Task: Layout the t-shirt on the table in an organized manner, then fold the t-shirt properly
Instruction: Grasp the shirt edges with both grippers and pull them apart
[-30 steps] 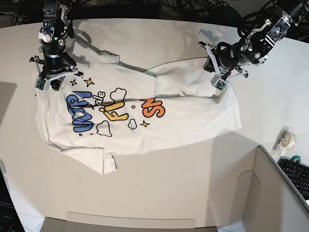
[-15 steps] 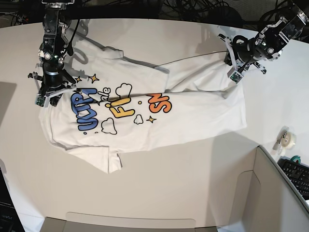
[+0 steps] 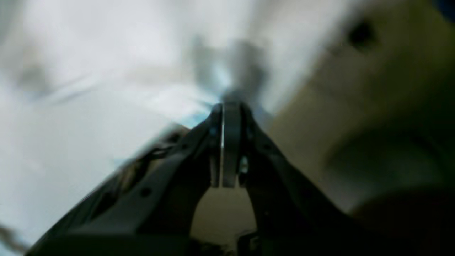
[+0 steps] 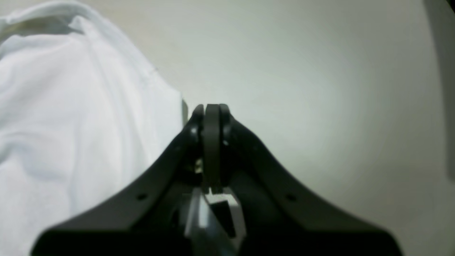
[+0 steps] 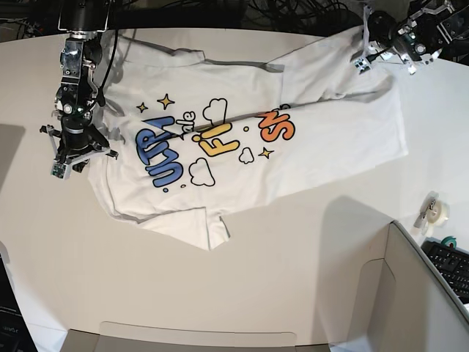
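The white t-shirt (image 5: 242,147) lies print side up and slanted across the table (image 5: 256,293), with one sleeve folded at its lower edge. At the back right, my left gripper (image 5: 364,59) is shut on the t-shirt's lifted corner. The left wrist view is blurred and shows the jaws (image 3: 227,110) pressed together with pale cloth ahead. My right gripper (image 5: 73,158) is shut at the shirt's left edge. In the right wrist view its closed jaws (image 4: 211,108) sit over bare table (image 4: 320,106). The cloth (image 4: 71,124) lies against the gripper's left side, and none shows between the pads.
A grey box (image 5: 410,293) fills the front right corner. A tape roll (image 5: 437,210) and a keyboard (image 5: 451,264) lie beside it. Cables (image 5: 293,11) run along the table's back edge.
The left gripper has pulled its corner of the shirt up and to the right, and the whole shirt slid that way. The right gripper moved down along the shirt's left edge.
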Controlling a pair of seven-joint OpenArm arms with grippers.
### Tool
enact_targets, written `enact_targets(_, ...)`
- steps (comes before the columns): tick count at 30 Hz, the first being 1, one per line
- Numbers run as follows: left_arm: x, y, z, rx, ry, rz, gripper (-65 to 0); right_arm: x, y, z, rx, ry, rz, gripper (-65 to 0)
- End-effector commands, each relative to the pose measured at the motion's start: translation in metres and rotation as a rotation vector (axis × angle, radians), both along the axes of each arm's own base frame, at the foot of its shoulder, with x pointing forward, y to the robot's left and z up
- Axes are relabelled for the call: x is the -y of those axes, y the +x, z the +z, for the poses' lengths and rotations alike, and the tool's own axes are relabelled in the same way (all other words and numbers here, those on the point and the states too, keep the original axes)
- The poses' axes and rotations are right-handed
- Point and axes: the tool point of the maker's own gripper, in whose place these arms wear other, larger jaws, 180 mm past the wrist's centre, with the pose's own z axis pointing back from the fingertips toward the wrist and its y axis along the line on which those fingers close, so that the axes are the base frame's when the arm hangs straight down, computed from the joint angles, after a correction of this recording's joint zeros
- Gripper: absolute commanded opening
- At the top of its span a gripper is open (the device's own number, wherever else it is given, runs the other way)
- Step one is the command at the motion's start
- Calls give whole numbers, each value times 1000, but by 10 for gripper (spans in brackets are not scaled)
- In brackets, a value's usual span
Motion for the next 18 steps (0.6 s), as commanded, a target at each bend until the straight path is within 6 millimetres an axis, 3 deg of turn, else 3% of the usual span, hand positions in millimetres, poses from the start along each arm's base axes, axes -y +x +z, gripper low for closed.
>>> enact_targets(1, -7, 7, 6, 20, 21, -28, -643, 13, 15, 24, 69, -46, -6, -650)
enact_targets(5, -15, 18, 13, 44, 39, -50, -643, 19, 21, 30, 82, -52, -16, -650)
enact_targets(10, -21, 67, 31, 192, 41, 10, -643, 16, 20, 47, 129, -65, -4, -650)
enact_targets(14, -25, 121, 64, 386, 15, 106, -642, 0, 14, 94, 249, -94, 42, -650)
enact_targets(18, -31, 159, 92, 566, -52, 281, -642, -39, 5, 136, 364, -82, 120, -650)
